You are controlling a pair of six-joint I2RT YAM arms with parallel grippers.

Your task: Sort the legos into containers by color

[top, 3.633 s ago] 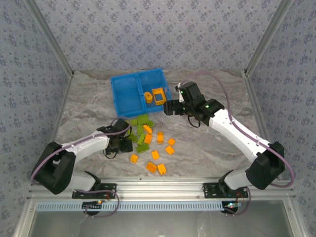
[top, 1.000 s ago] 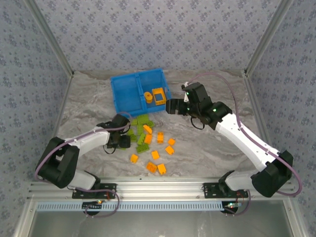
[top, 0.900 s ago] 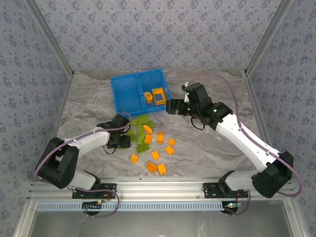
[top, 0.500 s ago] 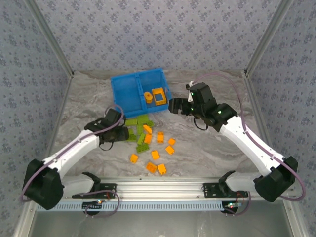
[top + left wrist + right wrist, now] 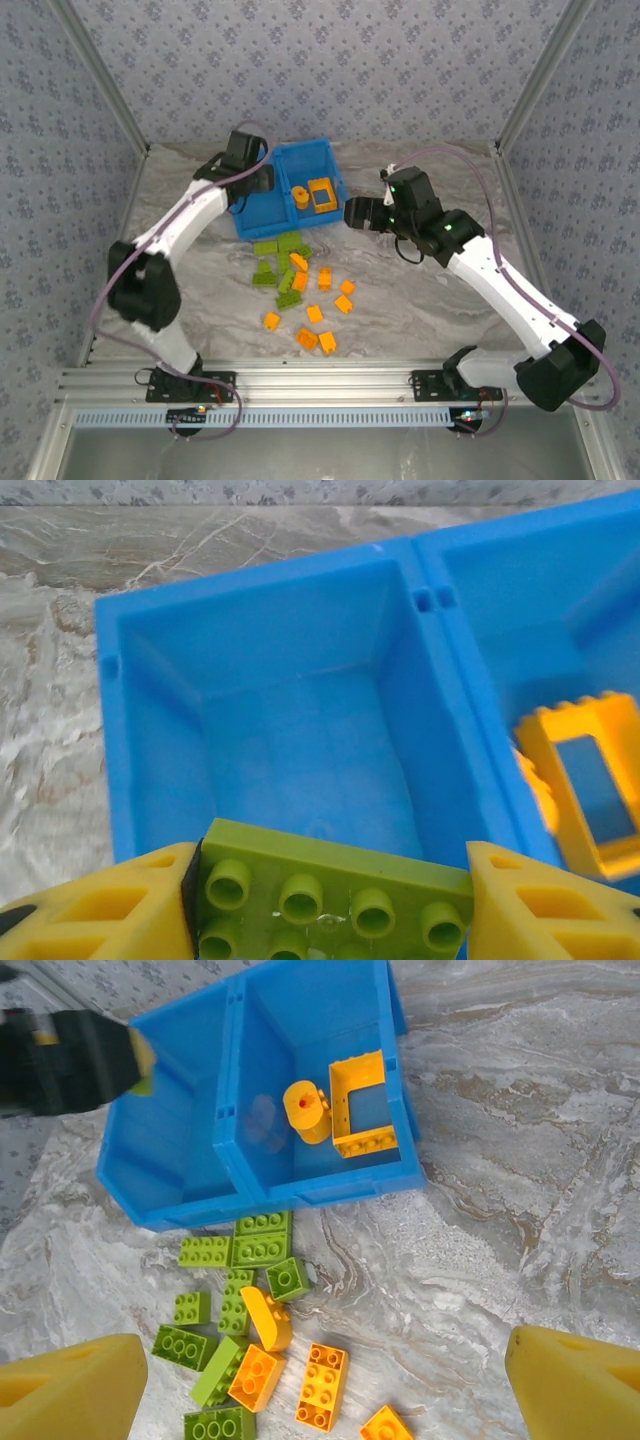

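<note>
Left jaws grip a green brick (image 5: pixel 330 900) over the bin's (image 5: pixel 110 730) empty left compartment (image 5: pixel 300 740) — let go well inside its walls; right jaws spread.

Top external: high, behind the arm bases (image 5: pixel 190 383), facing down and forward; whole tabletop (image 5: pixel 420 300), blue bin (image 5: pixel 265 208) centre-far.
Left wrist: close over the bin's left compartment (image 5: pixel 290 730); left fingers (image 5: pixel 100 910) and green brick (image 5: pixel 330 900) along the bottom edge.
Right wrist: higher, right of the bin, looking down on it and loose legos (image 5: pixel 322 1385).
All share the bin.
</note>
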